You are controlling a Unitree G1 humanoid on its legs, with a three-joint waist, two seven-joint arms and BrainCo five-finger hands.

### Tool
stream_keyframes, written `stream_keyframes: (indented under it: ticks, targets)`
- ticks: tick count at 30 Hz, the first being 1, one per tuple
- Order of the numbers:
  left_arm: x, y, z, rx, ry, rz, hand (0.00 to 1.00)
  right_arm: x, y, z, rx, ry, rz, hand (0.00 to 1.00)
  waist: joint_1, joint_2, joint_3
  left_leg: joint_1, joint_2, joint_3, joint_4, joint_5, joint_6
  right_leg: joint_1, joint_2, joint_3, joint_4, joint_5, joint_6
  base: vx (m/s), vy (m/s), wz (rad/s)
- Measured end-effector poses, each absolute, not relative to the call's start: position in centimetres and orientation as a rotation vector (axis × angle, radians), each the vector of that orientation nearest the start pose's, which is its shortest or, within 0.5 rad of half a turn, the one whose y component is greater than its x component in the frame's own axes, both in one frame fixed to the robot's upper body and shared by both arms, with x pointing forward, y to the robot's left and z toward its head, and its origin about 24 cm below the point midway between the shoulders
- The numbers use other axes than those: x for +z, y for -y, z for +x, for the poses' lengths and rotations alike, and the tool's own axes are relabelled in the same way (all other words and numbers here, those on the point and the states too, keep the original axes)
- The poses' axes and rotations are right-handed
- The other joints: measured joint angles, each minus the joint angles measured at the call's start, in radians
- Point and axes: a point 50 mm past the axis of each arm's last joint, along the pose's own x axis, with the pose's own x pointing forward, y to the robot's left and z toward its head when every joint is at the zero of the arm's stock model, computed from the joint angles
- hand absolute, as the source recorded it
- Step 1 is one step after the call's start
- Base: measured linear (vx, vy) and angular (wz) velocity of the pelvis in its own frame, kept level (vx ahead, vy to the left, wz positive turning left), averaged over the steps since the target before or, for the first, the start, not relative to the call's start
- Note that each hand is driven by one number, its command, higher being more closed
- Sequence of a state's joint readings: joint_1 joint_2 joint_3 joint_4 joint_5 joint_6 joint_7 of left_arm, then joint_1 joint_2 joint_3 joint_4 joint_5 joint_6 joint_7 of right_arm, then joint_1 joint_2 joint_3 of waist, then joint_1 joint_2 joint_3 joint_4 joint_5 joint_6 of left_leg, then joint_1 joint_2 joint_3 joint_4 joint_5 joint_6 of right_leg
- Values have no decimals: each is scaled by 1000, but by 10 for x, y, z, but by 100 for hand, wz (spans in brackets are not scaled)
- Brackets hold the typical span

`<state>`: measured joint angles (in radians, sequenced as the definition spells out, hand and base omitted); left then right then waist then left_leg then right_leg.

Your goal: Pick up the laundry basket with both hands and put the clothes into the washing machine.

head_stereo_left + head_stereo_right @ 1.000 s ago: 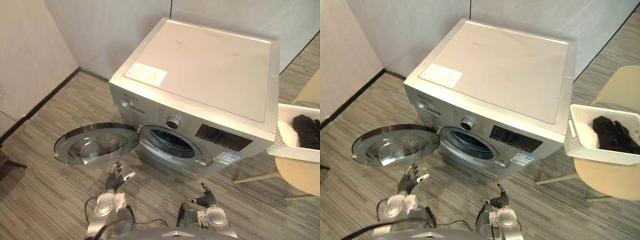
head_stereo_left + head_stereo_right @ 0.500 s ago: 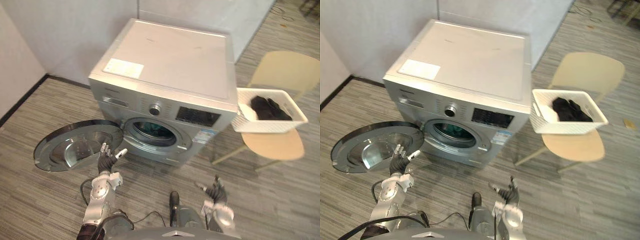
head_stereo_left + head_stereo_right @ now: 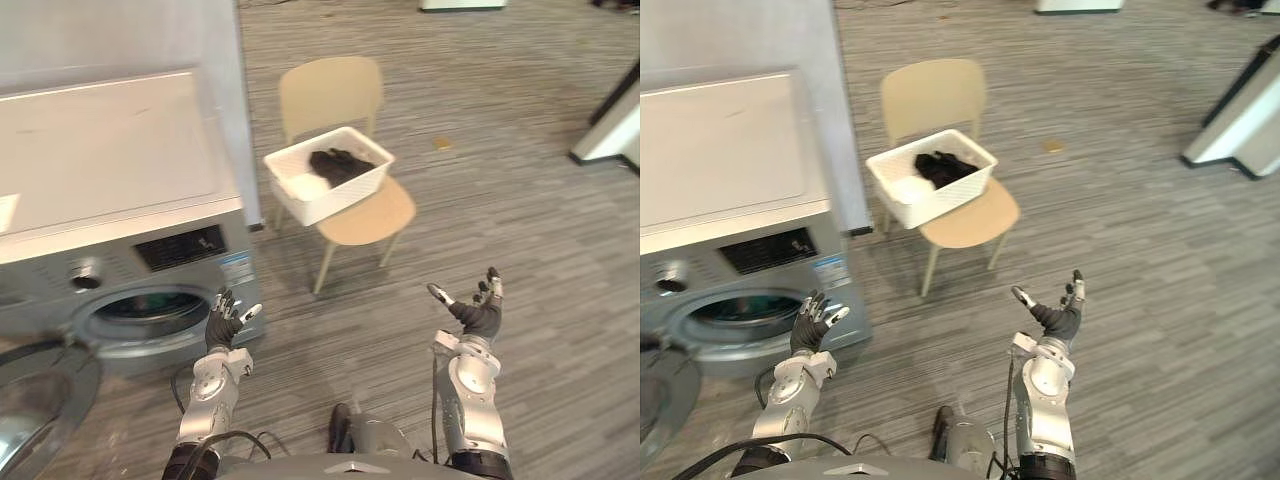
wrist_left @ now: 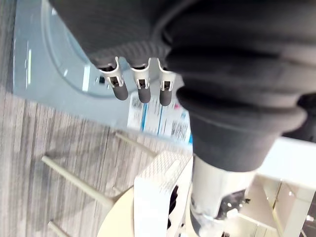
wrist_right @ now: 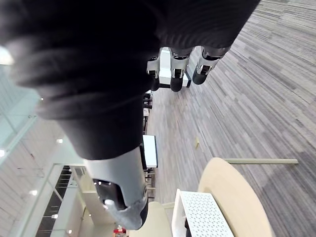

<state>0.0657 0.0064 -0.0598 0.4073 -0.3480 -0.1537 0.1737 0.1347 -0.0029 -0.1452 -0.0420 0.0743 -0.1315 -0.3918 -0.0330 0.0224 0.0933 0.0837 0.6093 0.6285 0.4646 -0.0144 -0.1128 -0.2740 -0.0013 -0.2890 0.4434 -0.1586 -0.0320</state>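
– Locating the laundry basket [image 3: 340,197] first: where does it sit?
– Upper middle of the head views, on the seat of a pale chair [image 3: 368,217]. White, perforated walls, set at an angle to the seat. Neither hand touches it.
– Contents?
– Dark clothes [image 3: 340,164] bunched toward the far end. Something pale lies beside them, cannot tell what.
– Washing machine [image 3: 100,150]?
– Left side of the frame, silver, flat top, near the chair. Its round door [image 3: 35,405] stands open in the lower left corner, and the drum opening [image 3: 150,305] is uncovered.
– Left hand [image 3: 224,327]?
– Lower left of centre, raised in front of the machine's lower front corner. Fingers straight and spread, grasping nothing. Its own wrist view agrees: fingertips [image 4: 143,93] in a straight row, with the machine front and the basket beyond them.
– Right hand [image 3: 476,314]?
– Lower right, held over the grey plank floor [image 3: 520,200]. Thumb and fingers splayed, released, nothing in it. Well apart from chair and basket. In its wrist view the fingertips [image 5: 176,84] are extended, with the chair seat and a corner of the basket past them.
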Motion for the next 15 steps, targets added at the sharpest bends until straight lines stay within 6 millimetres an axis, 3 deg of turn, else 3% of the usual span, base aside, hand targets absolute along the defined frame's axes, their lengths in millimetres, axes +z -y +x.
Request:
stream_keyframes:
  ticks: [1,2,3,5,6,8,9,11,15]
  targets:
    - [-58,-156,209,248,-366,-291,0,36,207,213,-553,56,57,0,10,-15,8,-33,53,-11,128,72,206,33,30,29,-8,-18,-17,83,-409,-70]
    - [-60,-157,206,252,-375,-291,0,37,206,212,-550,65,54,0,18,-18,13,-57,72,-43,203,60,254,52,41,38,-14,-27,-17,81,-385,-71]
    - [-64,-153,199,249,-396,-300,0,40,204,212,-542,77,54,0,26,-27,23,-110,55,-137,332,-7,228,89,60,66,-29,-36,-9,82,-346,-60]
    - [-71,-144,187,232,-439,-314,0,48,205,211,-530,115,30,0,31,-13,21,-195,-53,-271,440,-120,176,152,88,94,-87,-34,-17,111,-302,-57]
    - [-72,-142,185,226,-445,-315,0,49,206,210,-527,119,18,0,31,-9,20,-214,-80,-280,447,-142,172,167,95,97,-105,-33,-19,116,-195,-26]
    - [-71,-136,182,203,-448,-317,0,47,203,207,-513,111,16,0,33,-10,22,-280,-183,-265,423,-211,146,223,113,91,-167,-36,-24,122,-156,0]
    - [-70,-134,183,194,-442,-318,0,48,201,207,-509,113,19,0,35,-8,23,-298,-212,-266,411,-225,133,230,114,87,-175,-35,-23,146,-128,12]
    - [-64,-125,185,156,-421,-328,0,49,193,210,-473,118,30,0,46,2,25,-364,-321,-268,338,-268,112,246,124,88,-201,-34,-22,163,-94,9]
    - [-57,-119,187,151,-391,-358,0,57,173,218,-392,150,62,0,92,32,30,-423,-411,-236,243,-273,106,289,150,112,-246,-46,-24,225,-7,-21]
